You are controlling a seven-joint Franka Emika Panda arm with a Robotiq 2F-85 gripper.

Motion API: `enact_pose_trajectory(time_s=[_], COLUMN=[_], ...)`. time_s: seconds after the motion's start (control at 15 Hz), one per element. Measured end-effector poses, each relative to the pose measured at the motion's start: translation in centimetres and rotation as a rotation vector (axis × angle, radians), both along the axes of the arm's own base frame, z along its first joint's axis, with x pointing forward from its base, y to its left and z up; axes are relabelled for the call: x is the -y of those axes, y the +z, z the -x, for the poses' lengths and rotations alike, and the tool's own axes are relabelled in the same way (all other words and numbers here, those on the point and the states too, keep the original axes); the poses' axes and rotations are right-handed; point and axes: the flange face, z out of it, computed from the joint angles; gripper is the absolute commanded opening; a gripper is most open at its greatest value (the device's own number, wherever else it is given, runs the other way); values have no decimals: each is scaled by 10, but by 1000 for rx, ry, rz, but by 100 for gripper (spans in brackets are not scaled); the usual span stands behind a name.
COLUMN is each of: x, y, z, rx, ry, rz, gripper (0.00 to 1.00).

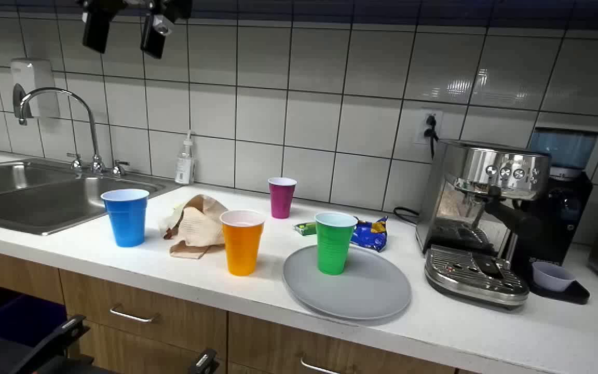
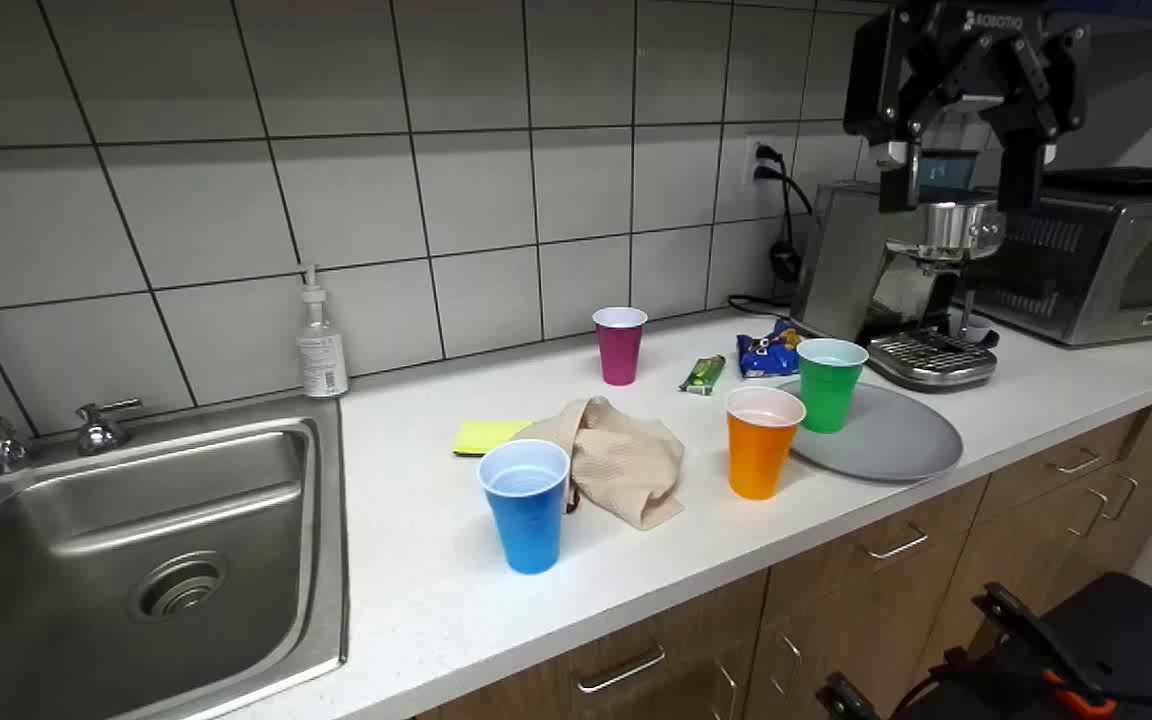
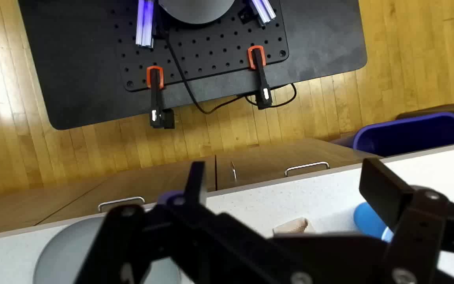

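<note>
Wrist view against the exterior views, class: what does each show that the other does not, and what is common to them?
Only the wrist view shows the two bright metal bars and the rounded gray form between them. Only the exterior views show the espresso machine, pump bottle, faucet, magenta cup, orange cup and green cup. All share the gripper, its jaws apart, the blue cup, gray plate, beige cloth and drawer handles.

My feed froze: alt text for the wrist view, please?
Open, empty gripper at bottom over a white counter; gray plate at left, tan cloth and blue cup to its right, all partly hidden. Farther up: wooden floor, purple bin, black table.
</note>
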Motion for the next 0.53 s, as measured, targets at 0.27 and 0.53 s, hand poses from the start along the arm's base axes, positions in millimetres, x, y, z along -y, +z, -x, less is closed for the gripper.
enact_pose_trajectory(time_s=[0.27, 0.53], x=[0, 0], y=[0, -2], z=[0, -2], rx=[-1, 1], ry=[0, 2], rz=[0, 3], gripper=[100, 100])
